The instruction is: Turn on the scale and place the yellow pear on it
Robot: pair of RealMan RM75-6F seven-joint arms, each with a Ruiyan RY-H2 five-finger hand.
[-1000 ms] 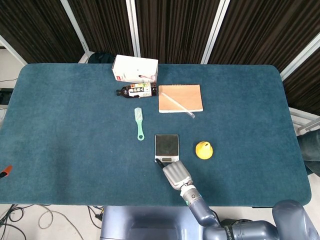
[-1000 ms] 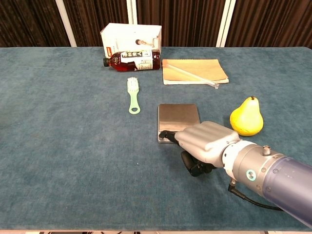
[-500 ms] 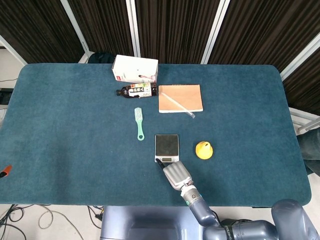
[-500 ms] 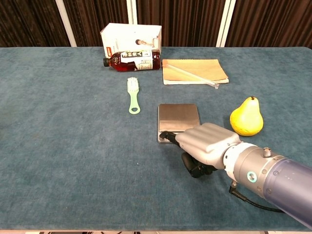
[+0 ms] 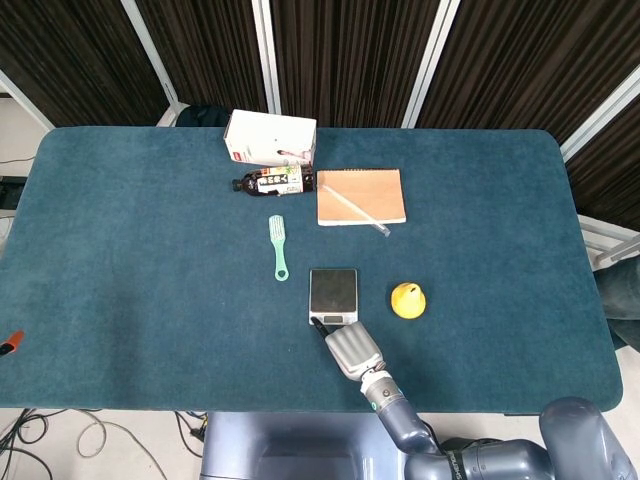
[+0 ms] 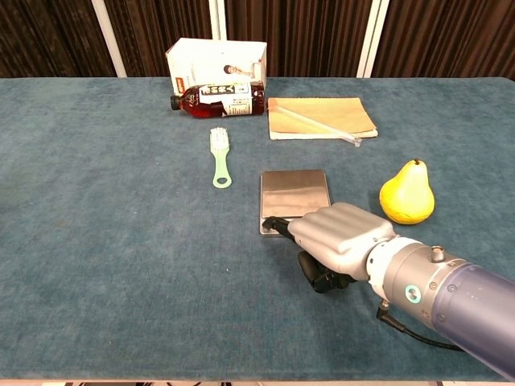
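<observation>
Right hand (image 6: 342, 241) at the near edge of the scale (image 6: 294, 193), one dark fingertip (image 6: 272, 223) reaching its front strip

The chest view shows that fingertip and the thumb tucked under the palm; fingers lie together, holding nothing, while the head view shows the hand's back and the same fingertip. One yellow pear (image 6: 407, 193) stands upright on the table (image 5: 150, 250) just right of the scale. Also one green brush (image 5: 278, 246), one bottle (image 5: 273, 181), one white box (image 5: 270, 138), one notebook (image 5: 360, 196)
</observation>
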